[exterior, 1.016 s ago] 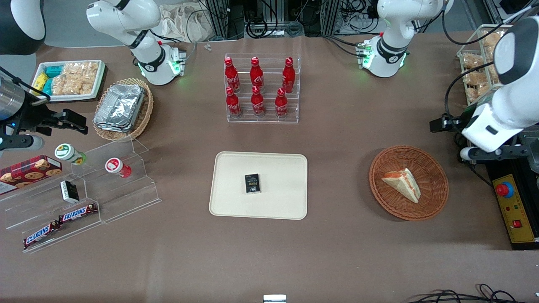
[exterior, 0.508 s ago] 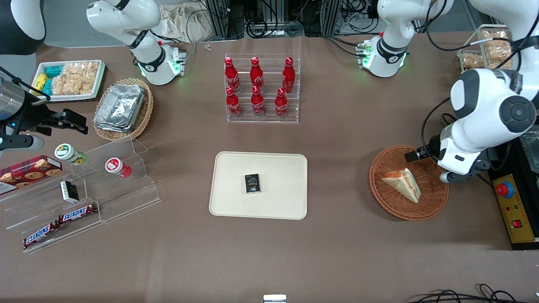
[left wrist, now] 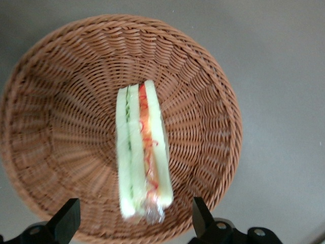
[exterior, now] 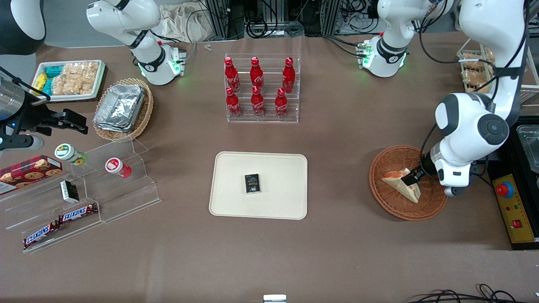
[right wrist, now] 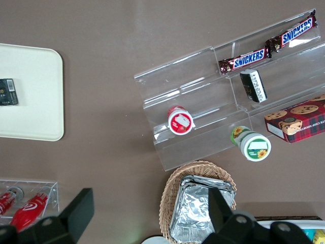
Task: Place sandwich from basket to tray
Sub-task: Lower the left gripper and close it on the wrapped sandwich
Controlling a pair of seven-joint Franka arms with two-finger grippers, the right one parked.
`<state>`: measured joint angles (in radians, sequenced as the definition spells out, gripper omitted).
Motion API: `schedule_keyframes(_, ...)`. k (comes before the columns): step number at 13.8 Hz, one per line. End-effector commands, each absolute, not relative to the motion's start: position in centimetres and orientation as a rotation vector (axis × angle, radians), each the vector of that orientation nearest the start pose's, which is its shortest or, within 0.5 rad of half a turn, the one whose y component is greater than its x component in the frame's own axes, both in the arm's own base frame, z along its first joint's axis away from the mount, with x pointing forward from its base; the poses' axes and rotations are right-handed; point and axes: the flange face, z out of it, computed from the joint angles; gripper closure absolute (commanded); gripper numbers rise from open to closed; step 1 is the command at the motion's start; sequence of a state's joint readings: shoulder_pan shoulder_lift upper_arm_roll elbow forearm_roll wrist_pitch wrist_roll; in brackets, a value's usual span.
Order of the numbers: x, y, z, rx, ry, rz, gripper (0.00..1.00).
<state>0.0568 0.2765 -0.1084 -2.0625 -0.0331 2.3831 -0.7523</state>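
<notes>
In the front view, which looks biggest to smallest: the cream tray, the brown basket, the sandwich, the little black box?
1. Tray
2. Basket
3. Sandwich, partly covered by the gripper hovering open above it
4. Black box

White rounded arm (exterior: 471,126), grey joint caps, black cables, black gripper (left wrist: 134,226) fingers

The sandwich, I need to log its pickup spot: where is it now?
The sandwich lies in the reddish-brown basket toward the working arm's end of the table, well apart from the tray. The gripper hovers open just above it.

Part of the sandwich (exterior: 398,182) and basket (exterior: 393,208) under the end effector (exterior: 410,178)
</notes>
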Motion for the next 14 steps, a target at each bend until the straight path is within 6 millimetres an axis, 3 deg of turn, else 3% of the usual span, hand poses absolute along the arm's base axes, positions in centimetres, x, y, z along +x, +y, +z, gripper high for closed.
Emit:
schedule_keyframes(1, 59.5, -2.9, 28.4, -2.974, -1.221, -0.071, 0.01)
schedule_keyframes(5, 58.2, -2.9, 26.2, -2.965, -1.204, -0.055, 0.02)
schedule_keyframes(6, 58.1, -2.9, 26.1, -2.962, -1.197, -0.053, 0.09)
schedule_keyframes(7, 58.0, -2.8, 26.3, -2.951, -1.216, -0.047, 0.25)
schedule_keyframes(9, 57.9, -2.8, 26.9, -2.918, -1.254, 0.006, 0.65)
schedule_keyframes(11, 58.3, -2.9, 29.1, -2.892, -1.239, 0.086, 0.98)
schedule_keyframes(14, 59.0, -3.8, 35.7, -2.854, -1.207, 0.197, 1.00)
